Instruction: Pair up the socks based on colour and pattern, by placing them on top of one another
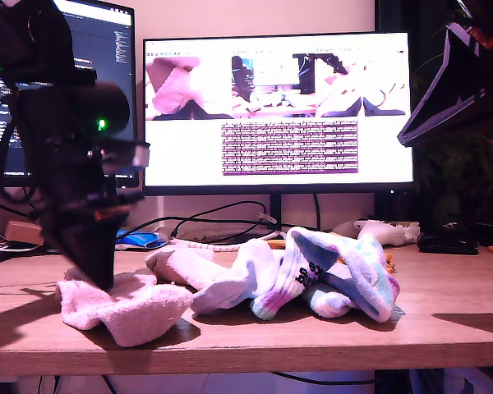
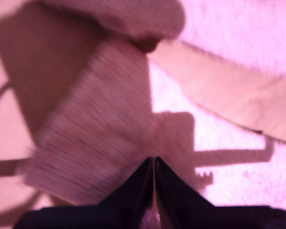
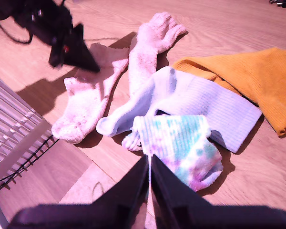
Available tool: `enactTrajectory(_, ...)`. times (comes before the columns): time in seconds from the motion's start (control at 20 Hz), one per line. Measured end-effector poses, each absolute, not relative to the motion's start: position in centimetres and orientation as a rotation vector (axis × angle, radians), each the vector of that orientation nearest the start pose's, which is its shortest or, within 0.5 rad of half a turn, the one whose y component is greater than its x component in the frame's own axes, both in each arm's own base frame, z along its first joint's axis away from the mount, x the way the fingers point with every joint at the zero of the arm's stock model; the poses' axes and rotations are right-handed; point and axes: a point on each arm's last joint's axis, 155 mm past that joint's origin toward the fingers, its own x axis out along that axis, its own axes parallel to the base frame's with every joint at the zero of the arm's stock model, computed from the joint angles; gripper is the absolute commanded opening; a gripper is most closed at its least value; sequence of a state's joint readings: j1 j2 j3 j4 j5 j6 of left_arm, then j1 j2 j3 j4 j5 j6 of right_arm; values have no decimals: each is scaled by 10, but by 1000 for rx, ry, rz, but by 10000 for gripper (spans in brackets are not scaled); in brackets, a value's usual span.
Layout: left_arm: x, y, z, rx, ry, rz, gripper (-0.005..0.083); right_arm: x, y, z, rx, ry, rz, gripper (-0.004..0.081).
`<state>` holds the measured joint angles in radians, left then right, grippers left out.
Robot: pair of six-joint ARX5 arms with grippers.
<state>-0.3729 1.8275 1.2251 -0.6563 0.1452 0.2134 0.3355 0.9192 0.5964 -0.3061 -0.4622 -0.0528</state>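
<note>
A: Where are the socks seen, taking the monitor point(image 1: 278, 111) as the mark?

B: All are laid on the table point(image 1: 444, 304) in front of the monitor. A fluffy pink sock point(image 1: 123, 308) is spread below the monitor's corner at the exterior view's left, and a second pink sock point(image 3: 150, 45) is stretched just beside it, their cuffs close together. A lavender sock point(image 3: 195, 102) is draped across the middle, touching the second pink sock. A tie-dye sock point(image 3: 181, 145) is rested partly on the lavender one, and more tie-dye fabric point(image 1: 366, 275) is heaped under the monitor's other corner. A mustard sock point(image 3: 250, 76) is spread behind the lavender sock, its frilly cuff at the far end

A: And my first gripper point(image 2: 154, 164)?

B: It is lowered onto the pink sock — its dark tip point(image 1: 94, 263) is met by the fluff in the exterior view. In its wrist view the jaws are shown pressed together with only a thin line between them, a ribbed pink cuff point(image 2: 97, 133) just ahead. Whether any fabric is pinched cannot be told

A: My second gripper point(image 3: 149, 174)?

B: It is held well above the table, over the tie-dye sock. Its jaws are closed tip to tip and nothing is gripped — the sock is seen lying flat beneath
</note>
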Motion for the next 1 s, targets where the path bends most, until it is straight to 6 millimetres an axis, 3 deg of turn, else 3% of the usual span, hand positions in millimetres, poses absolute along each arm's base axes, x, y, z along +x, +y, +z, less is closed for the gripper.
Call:
enactTrajectory(0.2, 381, -187, 55, 381, 1073, -676, 19, 256, 176, 156, -8, 623, 787, -10)
enactTrajectory(0.3, 387, -200, 63, 503, 960, -795, 131, 256, 176, 156, -7, 623, 787, -10)
enactTrajectory(0.5, 389, -229, 77, 805, 682, -1067, 466, 256, 176, 156, -8, 623, 787, -10)
enactTrajectory(0.6, 391, -236, 81, 928, 566, -1145, 551, 256, 176, 156, -8, 624, 787, -10)
enactTrajectory(0.8, 394, -238, 84, 1121, 426, -1217, 593, 256, 176, 156, -7, 624, 787, -10)
enactTrajectory(1.0, 393, -238, 83, 1165, 400, -1236, 592, 256, 176, 156, -8, 624, 787, -10)
